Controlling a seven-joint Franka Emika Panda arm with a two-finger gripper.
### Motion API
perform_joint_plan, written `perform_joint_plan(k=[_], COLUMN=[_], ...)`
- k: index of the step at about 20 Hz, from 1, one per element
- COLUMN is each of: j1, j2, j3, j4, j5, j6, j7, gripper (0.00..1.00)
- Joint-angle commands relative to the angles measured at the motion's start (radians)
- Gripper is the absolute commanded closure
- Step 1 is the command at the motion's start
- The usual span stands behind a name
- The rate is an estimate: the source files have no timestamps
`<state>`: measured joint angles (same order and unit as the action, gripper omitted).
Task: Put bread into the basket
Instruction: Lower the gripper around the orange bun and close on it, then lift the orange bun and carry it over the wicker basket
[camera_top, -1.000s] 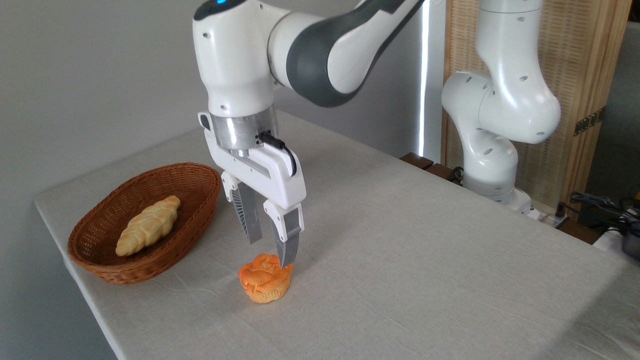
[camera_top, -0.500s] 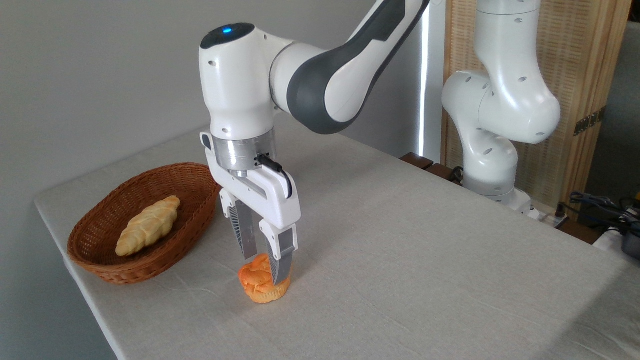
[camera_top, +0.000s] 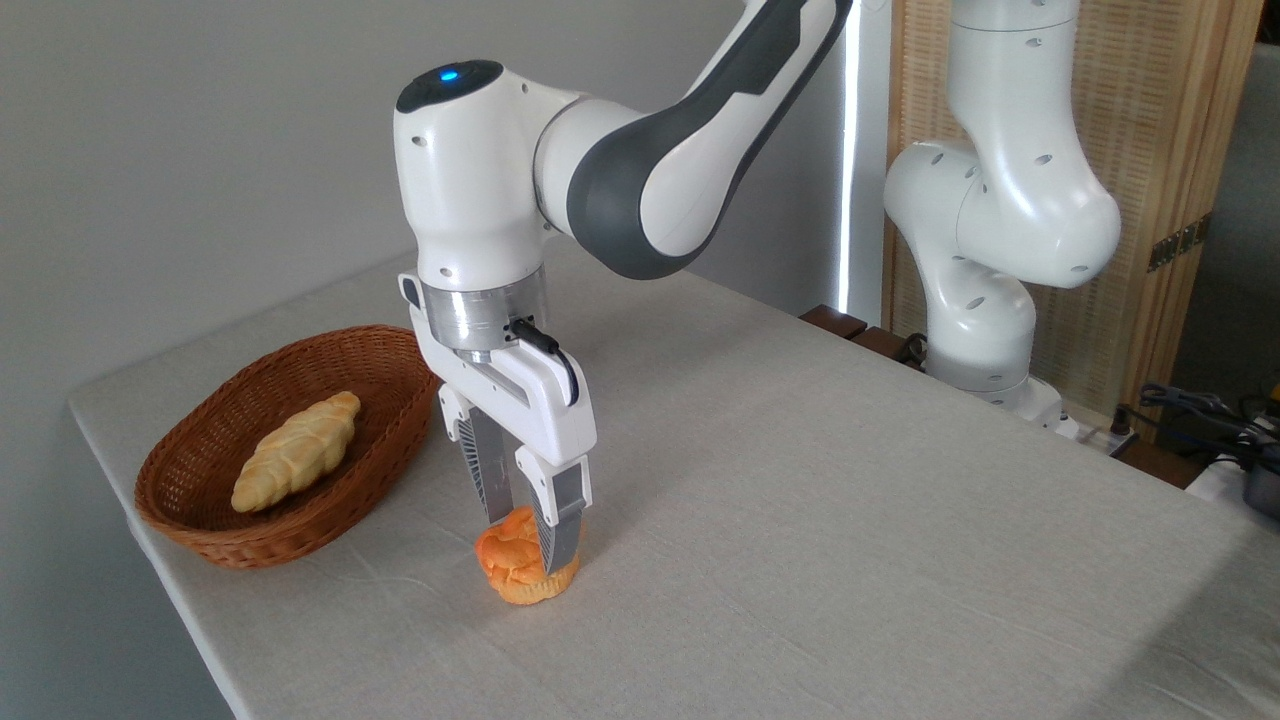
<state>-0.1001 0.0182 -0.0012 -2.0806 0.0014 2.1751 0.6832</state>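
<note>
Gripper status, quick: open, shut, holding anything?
Gripper: open around the small orange muffin-shaped bun, which sits on the grey-clothed table.

1. A robot test setup in an ordinary indoor room is suggested, more a lab corner than a kitchen or shop.
2. A white and grey robot arm (camera_top: 600, 150) is mounted at the far edge of a bench (camera_top: 850, 500) covered by a plain light grey cloth.
3. Loose cables and dark equipment (camera_top: 1215, 420) are seen at the right edge, beside the arm's base.
4. A bare grey wall (camera_top: 180, 150) is seen behind, and a woven panel in a wooden frame (camera_top: 1170, 120) stands at the right, lending a domestic or office look.
</note>
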Motion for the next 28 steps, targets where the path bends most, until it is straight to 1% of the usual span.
perform_joint_plan(k=[1, 6, 7, 8, 10, 11, 12, 23, 27, 28], j1=[-0.007, -0.013, -0.013, -0.013, -0.013, -0.013, -0.013, -0.012, -0.012, -0.012], j2=[0.014, 0.019, 0.019, 0.02, 0.02, 0.02, 0.019, 0.009, -0.009, -0.012], j3=[0.006, 0.004, 0.004, 0.004, 0.004, 0.004, 0.004, 0.007, 0.007, 0.007], j4=[-0.006, -0.004, -0.004, -0.004, -0.004, -0.004, -0.004, 0.005, 0.025, 0.036], j5=[0.0, 0.0, 0.0, 0.0, 0.0, 0.0, 0.0, -0.003, -0.021, -0.047], j6=[0.017, 0.017, 0.017, 0.019, 0.017, 0.015, 0.011, 0.014, 0.014, 0.015], j7=[0.021, 0.019, 0.019, 0.019, 0.019, 0.019, 0.019, 0.018, 0.004, -0.001], gripper=[0.0, 0.0, 0.02, 0.1, 0.32, 0.4, 0.41, 0.4, 0.4, 0.4])
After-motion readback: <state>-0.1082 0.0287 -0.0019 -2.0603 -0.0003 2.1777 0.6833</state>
